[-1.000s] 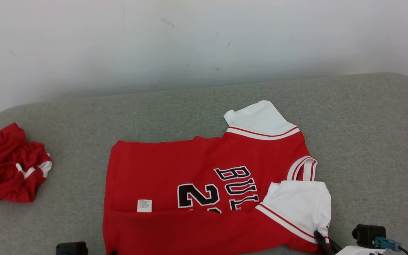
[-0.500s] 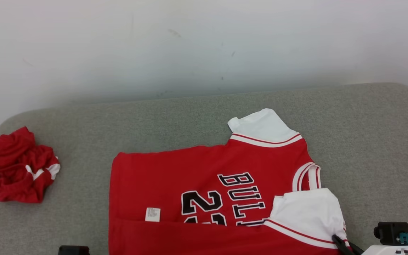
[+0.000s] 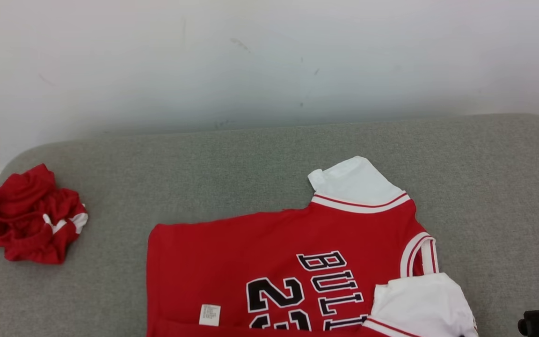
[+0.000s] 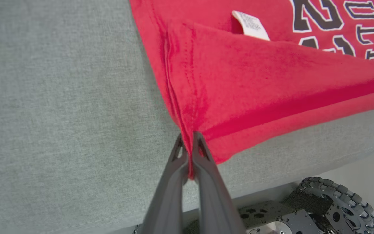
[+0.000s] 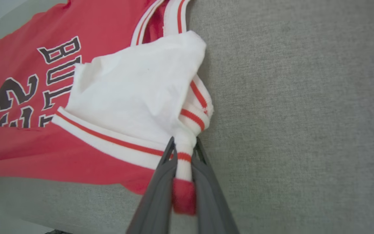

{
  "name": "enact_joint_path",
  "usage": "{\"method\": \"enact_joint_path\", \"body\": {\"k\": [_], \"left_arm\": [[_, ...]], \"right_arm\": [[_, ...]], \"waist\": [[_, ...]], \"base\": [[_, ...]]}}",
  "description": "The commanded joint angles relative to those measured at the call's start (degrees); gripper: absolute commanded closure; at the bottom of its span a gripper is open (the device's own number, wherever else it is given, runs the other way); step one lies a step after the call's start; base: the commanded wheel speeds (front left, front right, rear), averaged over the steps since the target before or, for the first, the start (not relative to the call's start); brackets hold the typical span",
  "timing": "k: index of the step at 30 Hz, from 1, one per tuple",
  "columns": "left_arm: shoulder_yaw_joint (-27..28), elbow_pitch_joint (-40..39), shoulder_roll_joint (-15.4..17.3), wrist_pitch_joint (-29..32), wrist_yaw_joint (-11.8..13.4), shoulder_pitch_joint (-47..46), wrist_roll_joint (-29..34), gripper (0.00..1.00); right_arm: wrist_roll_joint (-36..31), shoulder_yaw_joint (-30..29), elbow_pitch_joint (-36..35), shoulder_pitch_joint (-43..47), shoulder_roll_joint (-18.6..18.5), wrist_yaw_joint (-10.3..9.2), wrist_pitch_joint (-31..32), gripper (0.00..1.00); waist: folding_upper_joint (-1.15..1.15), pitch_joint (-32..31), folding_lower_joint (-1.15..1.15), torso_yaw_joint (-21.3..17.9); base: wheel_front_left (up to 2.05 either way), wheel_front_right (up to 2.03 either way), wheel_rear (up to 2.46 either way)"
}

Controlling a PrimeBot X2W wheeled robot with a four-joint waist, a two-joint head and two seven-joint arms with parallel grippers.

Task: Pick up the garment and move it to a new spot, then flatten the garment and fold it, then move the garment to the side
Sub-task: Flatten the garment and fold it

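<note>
Presently the jersey [image 3: 274, 252] lies flat on the grey cushion [image 3: 204, 159], left gripper [image 4: 188, 138] pinching its hem corner, right gripper [image 5: 183, 144] pinching what looks like striped sleeve trim; finish drawing both corners back level and together, near edge taut, then let go.

Crumpled red cloth with white trim [image 3: 31, 215] lay bunched at far left of grey fabric surface [image 3: 251, 164], near its rounded corner. White wall [image 3: 269, 61] stood behind, with a few faint dark scuffs [image 3: 240, 44]. Surface was otherwise plain grey weave.
</note>
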Motion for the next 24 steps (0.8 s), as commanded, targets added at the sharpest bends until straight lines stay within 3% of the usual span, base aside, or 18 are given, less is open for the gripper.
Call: {"method": "enact_joint_path", "body": {"k": [1, 5, 6, 7, 8, 9, 10, 16, 24], "left_arm": [[0.1, -0.1, 0.6, 0.7, 0.4, 1.3, -0.6, 1.00], [-0.2, 0.2, 0.2, 0.8, 0.4, 1.4, -0.8, 1.00], [-0.4, 0.6, -0.1, 0.7, 0.2, 1.3, -1.0, 0.80], [-0.6, 1.1, -0.3, 0.6, 0.0, 1.2, -1.0, 0.40], [-0.7, 1.5, -0.6, 0.4, -0.2, 0.9, -1.1, 0.00], [-0.7, 2.0, -0.8, 0.2, -0.2, 0.6, -1.2, 0.00], [-0.9, 2.5, -0.8, 0.1, -0.5, 0.3, -0.9, 0.00], [-0.3, 4.1, -0.8, -1.7, -1.2, -1.2, -0.3, 0.00], [1.9, 3.5, 0.0, -5.9, -0.9, -3.9, 1.5, 0.00]], "right_arm": [[-0.6, -1.2, -1.0, 1.7, 0.1, -0.13, 1.5, 1.00], [-1.8, -2.6, -2.3, 2.9, 1.3, -0.13, 3.5, 1.00], [-2.3, -2.9, -2.4, 3.2, 1.6, -0.13, 3.9, 1.00], [-2.9, -3.4, -2.6, 3.3, 2.1, -0.13, 4.1, 0.86], [-3.4, -3.8, -2.9, 3.3, 2.6, -0.13, 3.9, 0.53], [-4.0, -4.0, -3.0, 3.3, 3.1, -0.12, 4.1, 0.14], [-4.7, -3.9, -3.1, 3.3, 3.3, -0.13, 4.6, 0.00], [-7.0, -5.3, -4.4, 3.2, 4.6, -0.12, 4.8, 0.00], [-9.0, -5.9, -8.4, 0.2, 3.4, -0.12, 0.9, 0.00]], "waist": [[0.00, -0.1, 0.00, 0.1], [0.00, -0.3, 0.00, 0.2], [0.00, -0.3, 0.00, 0.2], [0.00, -0.3, 0.00, 0.2], [0.00, -0.4, 0.00, 0.2], [0.00, -0.4, 0.00, 0.2], [0.00, -0.4, 0.00, 0.1], [0.00, -0.3, 0.00, -0.1], [0.00, -0.3, 0.00, -0.3]], "base": [[0.00, 0.00, 0.00], [0.00, 0.00, 0.00], [0.00, 0.00, 0.00], [0.00, 0.00, 0.00], [0.00, 0.00, 0.00], [0.00, 0.00, 0.00], [0.00, 0.00, 0.00], [0.00, 0.00, 0.00], [0.00, 0.00, 0.00]]}}
